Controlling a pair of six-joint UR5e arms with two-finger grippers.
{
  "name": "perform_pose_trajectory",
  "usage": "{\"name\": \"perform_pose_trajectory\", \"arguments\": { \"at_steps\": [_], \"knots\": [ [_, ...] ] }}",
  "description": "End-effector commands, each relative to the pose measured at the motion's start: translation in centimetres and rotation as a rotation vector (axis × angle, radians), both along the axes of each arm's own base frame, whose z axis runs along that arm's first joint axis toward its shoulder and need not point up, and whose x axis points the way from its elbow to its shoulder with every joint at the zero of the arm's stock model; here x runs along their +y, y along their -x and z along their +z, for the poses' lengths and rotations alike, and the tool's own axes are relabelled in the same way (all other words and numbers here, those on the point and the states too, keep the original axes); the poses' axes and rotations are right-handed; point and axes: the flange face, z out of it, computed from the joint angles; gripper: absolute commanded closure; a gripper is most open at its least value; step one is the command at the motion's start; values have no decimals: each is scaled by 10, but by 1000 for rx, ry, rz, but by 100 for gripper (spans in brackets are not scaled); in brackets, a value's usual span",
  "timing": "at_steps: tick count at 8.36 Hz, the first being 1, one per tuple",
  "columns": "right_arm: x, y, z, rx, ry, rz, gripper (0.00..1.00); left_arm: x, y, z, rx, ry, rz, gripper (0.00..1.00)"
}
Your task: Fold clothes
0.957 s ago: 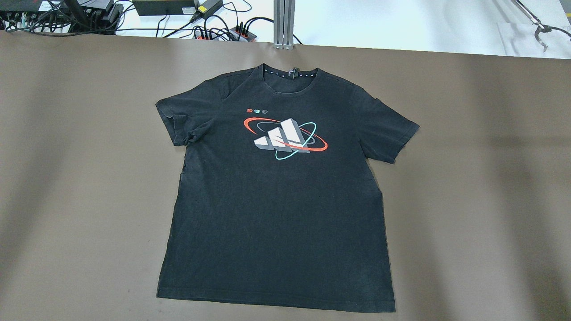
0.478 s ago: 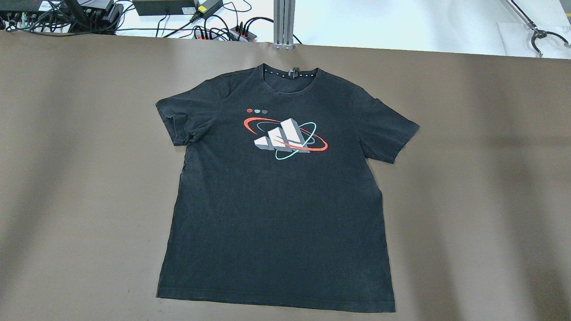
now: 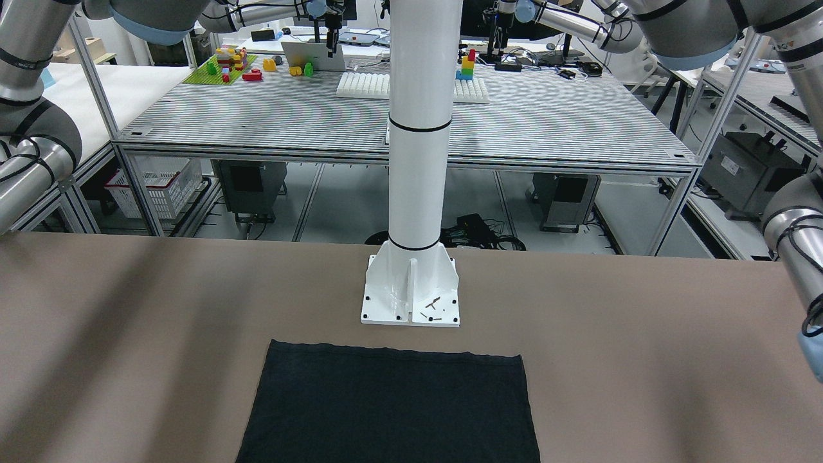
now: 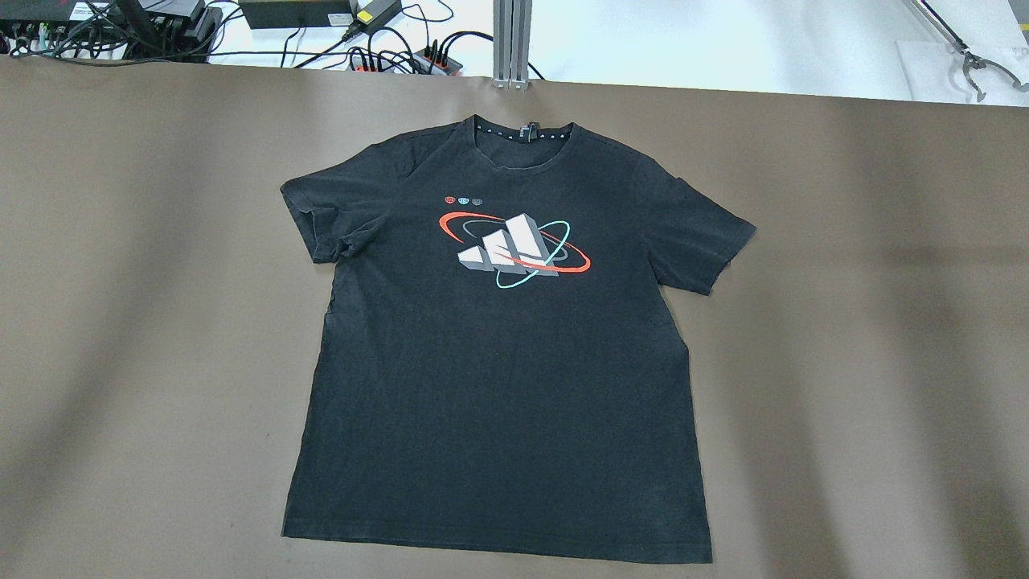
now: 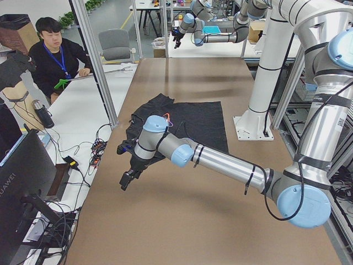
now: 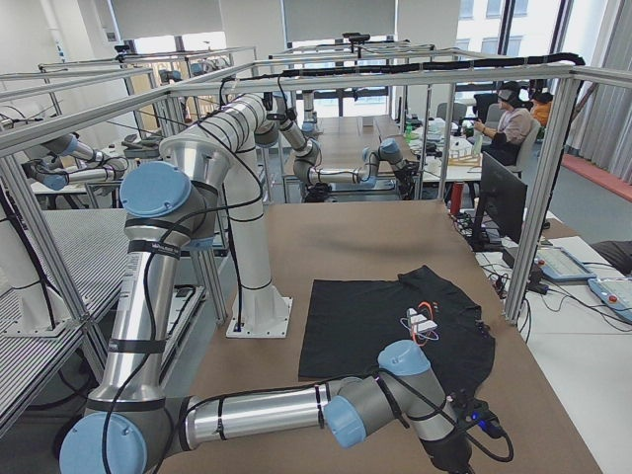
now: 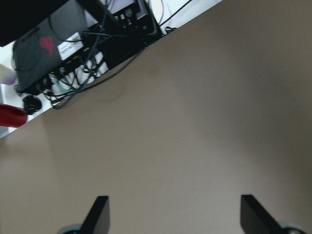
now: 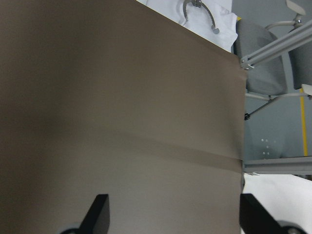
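Black T-shirt (image 4: 498, 362) lies flat, print up, at the centre of the desk (image 4: 844, 322), unmoved over the past second; no fold begun. Left gripper (image 7: 173, 214) and right gripper (image 8: 170, 214) hover over bare desk, jaws spread wide, holding nothing

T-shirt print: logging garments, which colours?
Print: white-grey bars, red and teal rings; overhead exterior view.

Black short-sleeved T-shirt (image 4: 498, 386) lies spread flat and unfolded, printed side up, at the middle of the brown table (image 4: 120, 322). Collar points away from the robot. One sleeve is creased.
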Motion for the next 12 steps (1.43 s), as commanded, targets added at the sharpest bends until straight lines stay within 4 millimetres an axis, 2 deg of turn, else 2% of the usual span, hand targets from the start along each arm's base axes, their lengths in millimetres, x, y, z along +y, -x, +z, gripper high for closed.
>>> {"name": "perform_pose_trajectory", "arguments": {
  "at_steps": [1,2,3,4,5,7,8,10,12],
  "knots": [
    [-45,86,-15,-118,56,21,7,-46,-98,-2,120,27,28,6],
    [-49,113,-16,-156,84,39,8,-61,-125,14,216,57,64,6],
    [-53,149,-22,-211,122,72,9,-75,-151,37,269,50,97,6],
    [-54,201,-35,-263,140,72,9,-81,-188,47,295,56,115,6],
    [-50,241,-41,-291,132,39,7,-84,-224,31,334,86,108,6],
    [-45,263,-46,-326,101,14,7,-73,-297,-2,388,138,117,6],
    [-40,277,-45,-337,113,5,7,-75,-313,-3,397,145,122,6],
    [-38,283,-46,-336,113,-3,6,-88,-339,-9,394,154,138,7],
    [-39,283,-46,-334,113,-2,6,-89,-340,-11,395,152,138,26]
  ]
}}
